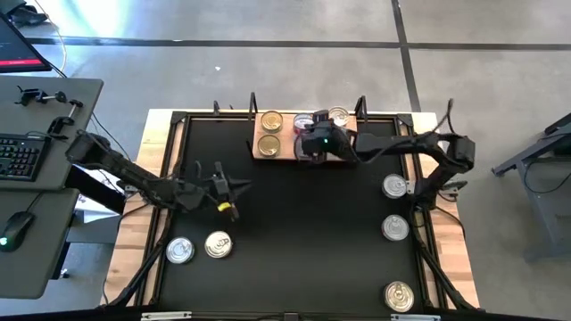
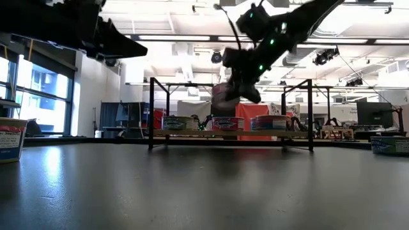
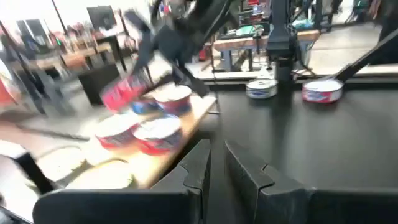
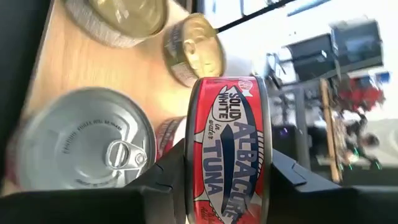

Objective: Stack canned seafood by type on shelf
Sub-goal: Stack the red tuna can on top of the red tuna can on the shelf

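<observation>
The right hand (image 4: 227, 186) is gripping a red tuna tin (image 4: 227, 146) on edge, hovering just right of a silver tin (image 4: 84, 146) on the shelf (image 1: 284, 150).

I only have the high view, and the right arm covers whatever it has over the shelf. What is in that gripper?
Observer: The right wrist view shows the right gripper shut on a red tuna can, labelled solid white albacore.
Operator: Is it down on the shelf?
Observer: No. In the low view it hangs above the shelf, clear of the shelved cans.
Operator: What's nearest it on the board?
Observer: In the right wrist view, a silver-lidded can lying flat, pull tab up.
</observation>
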Robot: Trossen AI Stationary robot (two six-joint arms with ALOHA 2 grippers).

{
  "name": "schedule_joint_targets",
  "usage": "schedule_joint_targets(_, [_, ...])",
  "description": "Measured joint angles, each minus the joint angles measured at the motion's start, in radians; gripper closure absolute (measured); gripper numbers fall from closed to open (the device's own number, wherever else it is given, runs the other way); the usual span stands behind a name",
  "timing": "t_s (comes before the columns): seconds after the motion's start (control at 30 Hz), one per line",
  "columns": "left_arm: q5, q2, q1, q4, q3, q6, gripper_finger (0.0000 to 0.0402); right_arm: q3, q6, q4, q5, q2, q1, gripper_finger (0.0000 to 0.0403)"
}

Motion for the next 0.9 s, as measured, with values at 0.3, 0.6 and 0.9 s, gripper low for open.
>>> schedule_joint_targets(0.3, [0.002,-0.082,0.031,0.045,-0.008,0.228,0.0367,0.011,-0.09,0.077,-0.046,0.118,-0.109,0.0286])
schedule_joint_targets(0.6, [0.008,-0.079,0.025,0.065,-0.007,0.22,0.0367,0.047,-0.006,0.074,-0.039,0.145,-0.123,0.027])
schedule_joint_targets(0.9, [0.011,-0.079,-0.009,0.064,-0.007,0.201,0.0367,0.053,0.079,0.071,-0.07,0.146,-0.122,0.0166])
